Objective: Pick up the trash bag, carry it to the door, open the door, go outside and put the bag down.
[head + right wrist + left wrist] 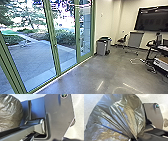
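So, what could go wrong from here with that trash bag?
The trash bag is shiny plastic whose folds draw to one point, so it might slip or tear there. It also sits close to the robot's own base plate and could rub or catch on its edge. And the green frame around the glass is something the bag might bump.

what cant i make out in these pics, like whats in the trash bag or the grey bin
- Contents of the trash bag: left wrist view, hidden by creased plastic
- Bag's full outline: left wrist view, cut off by the edge
- Inside of the grey bin: head view, hidden by its walls
- Pale thing outside: head view, too small
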